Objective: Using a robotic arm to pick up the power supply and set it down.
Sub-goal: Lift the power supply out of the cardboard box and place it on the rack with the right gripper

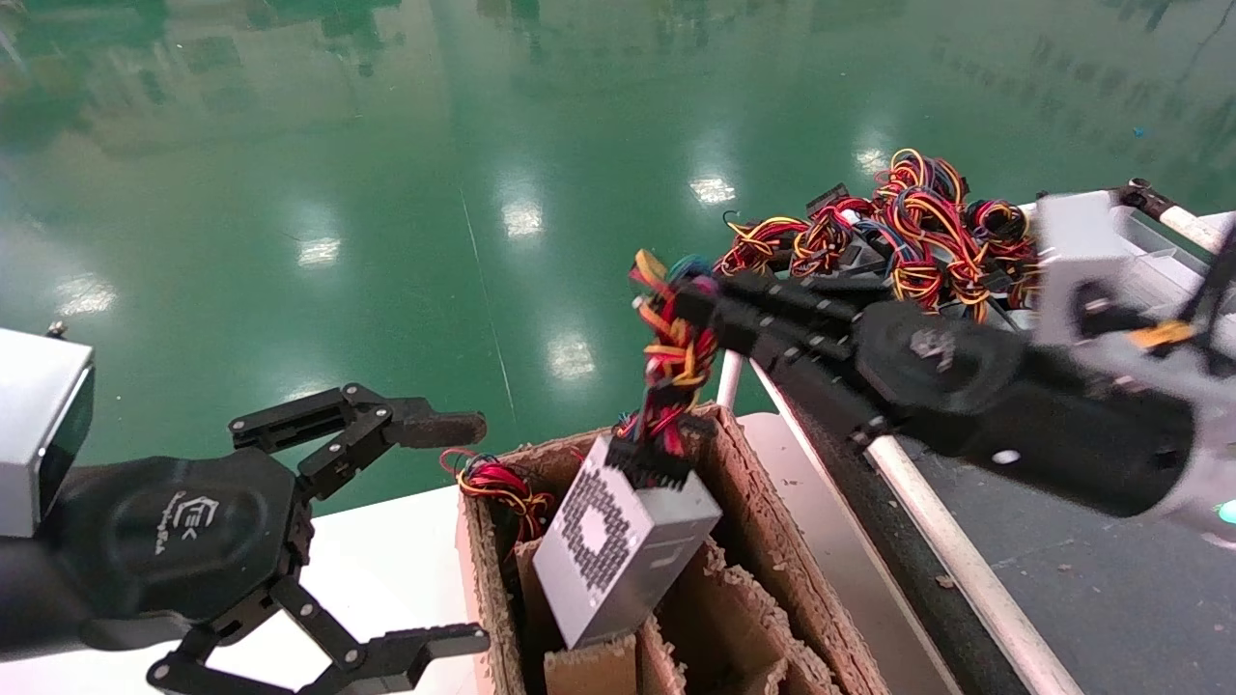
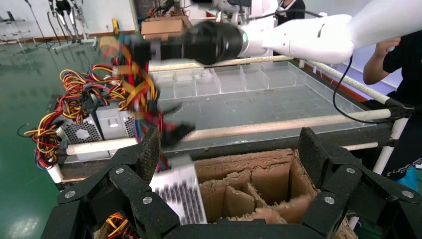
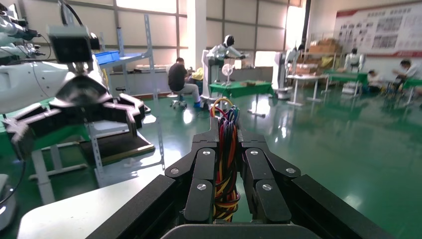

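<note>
- Holding the wire bundle (image 1: 676,357) pinched in your right gripper (image 1: 700,309), you carry the power supply (image 1: 618,541) tilted, its low end inside the cardboard box (image 1: 772,569).
- Lift slowly; the dangling power supply may swing against the dividers.
- Left gripper (image 1: 444,526), spread wide, waits near left.

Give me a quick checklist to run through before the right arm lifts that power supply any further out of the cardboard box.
1. Grip: right gripper is shut on the wire bundle, not on the metal case. Ok, though the load can swing.
2. Power supply attitude: tilted, vent face toward the camera, one corner in the divider box. Not ok for a flat set-down.
3. Cell below free: cannot tell, the case hides it.
4. Neighbouring cell: already holds wires. Ok, apart from the hanging unit.
5. Left gripper: open, beside the box, touching nothing. Ok.
6. Torn divider edges may snag the case. Cannot tell.
</note>
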Available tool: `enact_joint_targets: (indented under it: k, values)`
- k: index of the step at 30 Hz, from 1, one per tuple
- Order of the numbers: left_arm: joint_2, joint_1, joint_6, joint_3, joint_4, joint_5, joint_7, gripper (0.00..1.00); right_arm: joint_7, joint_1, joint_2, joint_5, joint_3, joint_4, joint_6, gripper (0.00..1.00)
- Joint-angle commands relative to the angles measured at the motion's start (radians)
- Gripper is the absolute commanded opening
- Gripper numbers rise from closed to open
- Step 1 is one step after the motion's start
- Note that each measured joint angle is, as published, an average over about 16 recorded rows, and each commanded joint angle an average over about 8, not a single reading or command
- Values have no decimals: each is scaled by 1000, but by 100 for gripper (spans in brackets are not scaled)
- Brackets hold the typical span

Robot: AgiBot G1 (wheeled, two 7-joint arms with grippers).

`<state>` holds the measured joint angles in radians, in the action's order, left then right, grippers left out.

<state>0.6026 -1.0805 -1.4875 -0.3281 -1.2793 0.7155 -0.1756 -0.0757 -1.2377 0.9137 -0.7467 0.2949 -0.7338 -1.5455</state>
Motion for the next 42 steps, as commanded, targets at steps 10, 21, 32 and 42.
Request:
enact_joint_targets:
  k: [10, 21, 32, 42]
  values:
    - [0, 0, 0, -1, 0, 0, 0, 100, 9, 12, -156, 63, -77, -60, 20, 0]
    - [0, 0, 0, -1, 0, -1, 1, 100, -35, 75, -358, 122, -169, 7, 3, 0]
    - [-1, 0, 1, -2, 0, -1, 1, 100, -107, 209, -492, 185, -237, 94, -14, 0]
    - [-1, 0, 1, -2, 0, -1, 1, 100, -168, 319, -545, 211, -257, 159, -24, 0]
